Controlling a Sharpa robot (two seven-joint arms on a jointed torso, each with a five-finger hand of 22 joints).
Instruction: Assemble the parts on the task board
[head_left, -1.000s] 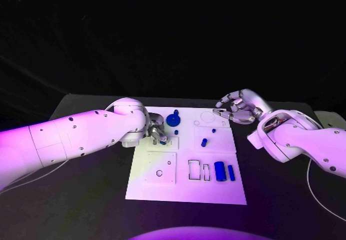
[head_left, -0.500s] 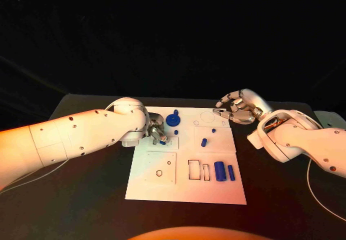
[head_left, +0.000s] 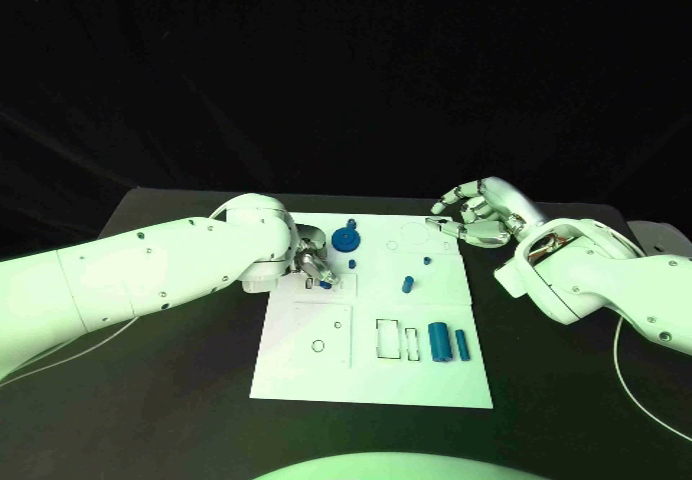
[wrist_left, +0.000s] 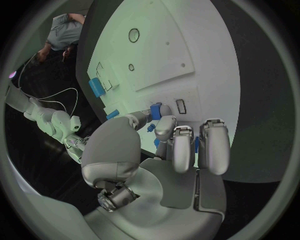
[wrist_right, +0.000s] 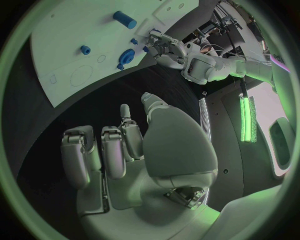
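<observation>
While the lighting colour differs across the three head pics, nothing on the task board has shifted over the last sec: arms, hands and blue parts sit where they did.

The left hand is above the left-middle of the board, fingers curled in. In the left wrist view the fingers close around a small blue part, thumb and a finger tip touching it, so the left hand looks to be pinching it, just beside a small rectangular slot. Whether the part is seated, only pressed against the board or held clear of it can't be told.

The right hand hovers above the board's far right corner, fingers curled in, nothing in them; the right wrist view of that hand shows the same, w/ the board's edge well apart from the fingers.

Other parts: a blue round gear-like part near the far edge, small pegs mid-board, two blue cylinders at the near right beside empty rectangular recesses.

Judgement: no motion in a sec suggests a slow fine-alignment step by the left hand, not a transfer. Most parts are still loose, so the task is early.
</observation>
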